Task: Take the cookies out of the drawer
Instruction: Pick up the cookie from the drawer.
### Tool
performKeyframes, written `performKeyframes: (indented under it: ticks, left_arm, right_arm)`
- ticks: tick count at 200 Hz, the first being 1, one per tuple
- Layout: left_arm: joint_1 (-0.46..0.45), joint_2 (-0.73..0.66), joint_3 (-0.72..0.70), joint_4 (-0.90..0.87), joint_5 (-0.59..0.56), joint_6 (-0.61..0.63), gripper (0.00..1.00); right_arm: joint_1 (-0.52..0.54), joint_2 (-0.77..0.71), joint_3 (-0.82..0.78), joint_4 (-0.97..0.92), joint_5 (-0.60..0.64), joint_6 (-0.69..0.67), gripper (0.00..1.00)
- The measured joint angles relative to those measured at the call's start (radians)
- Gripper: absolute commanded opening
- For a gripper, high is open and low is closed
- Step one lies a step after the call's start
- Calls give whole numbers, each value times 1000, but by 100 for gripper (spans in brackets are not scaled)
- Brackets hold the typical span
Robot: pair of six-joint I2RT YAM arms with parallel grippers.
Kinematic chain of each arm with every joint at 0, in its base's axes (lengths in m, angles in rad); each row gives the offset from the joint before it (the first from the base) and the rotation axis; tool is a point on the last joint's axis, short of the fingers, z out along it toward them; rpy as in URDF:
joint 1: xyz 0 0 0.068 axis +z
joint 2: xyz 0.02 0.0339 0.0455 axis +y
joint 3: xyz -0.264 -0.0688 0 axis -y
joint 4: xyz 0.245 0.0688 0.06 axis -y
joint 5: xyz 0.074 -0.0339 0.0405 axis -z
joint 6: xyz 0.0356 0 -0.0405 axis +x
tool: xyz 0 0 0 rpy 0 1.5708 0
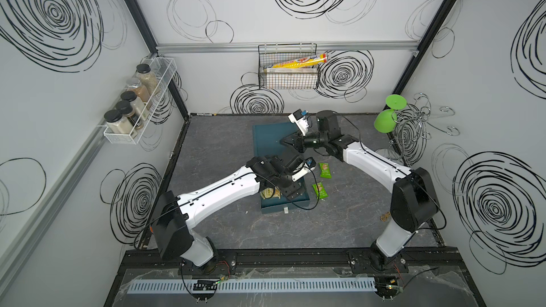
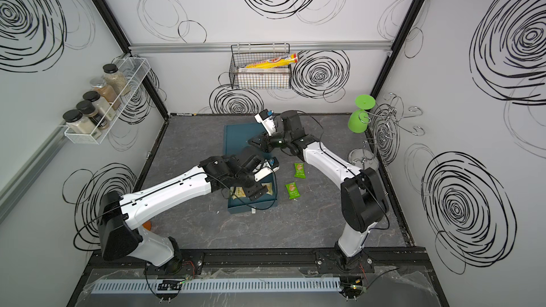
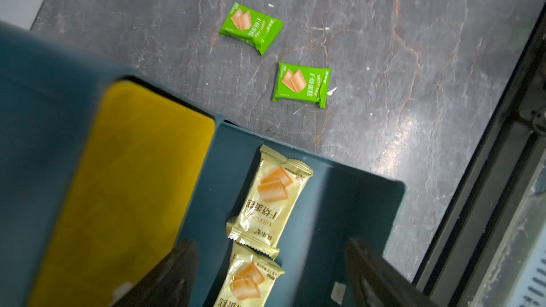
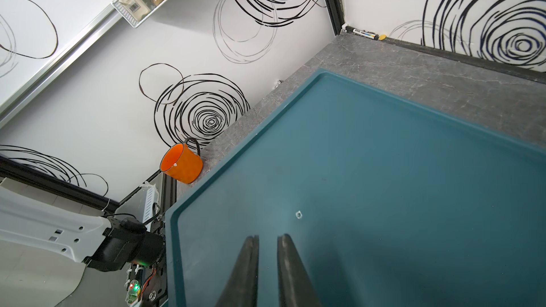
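Drawer point(image 1: 284, 207) is pulled out of the teal box point(image 1: 266, 137) on the counter point(image 1: 221, 225).

- Two green cookie packets point(image 1: 325, 170) point(image 1: 320, 190) lie flat on the counter just beside the drawer, on the right arm's side. They sit close together but not touching; also clear in the left wrist view point(image 3: 251, 28) point(image 3: 301, 85).
- Two beige cookie packets point(image 3: 269, 196) point(image 3: 251, 276) are inside the drawer, end to end, ends overlapping.
- I can't spot any black packets.
- Left tool point(image 3: 269, 243) is over the drawer, fingers point(image 3: 177, 273) spread wide on either side of the nearer beige packet. It's gripping nothing, and I can't tell if it touches the packet.
- Right tool point(image 4: 267, 236) is over the flat top of the teal box, almost closed with a thin gap and nothing in it.
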Motion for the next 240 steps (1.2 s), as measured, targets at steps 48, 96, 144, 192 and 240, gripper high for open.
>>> performKeyframes:
  ticks: [48,96,144,192,240]
  left_arm:
    - [-23,4,-68,8,-3,26,80]
    - [-20,61,-68,23,-37,54,82]
    - [-10,98,-67,47,-74,82,85]
    - [-5,160,-33,45,-74,123,85]
    - [8,199,-31,45,-68,149,84]
  right_arm:
    - [0,1,-2,8,-4,0,18]
    - [0,4,-2,13,-15,0,18]
    - [0,10,-2,19,-26,0,18]
    - [2,21,-2,35,-34,0,18]
    - [2,27,2,45,-47,3,18]
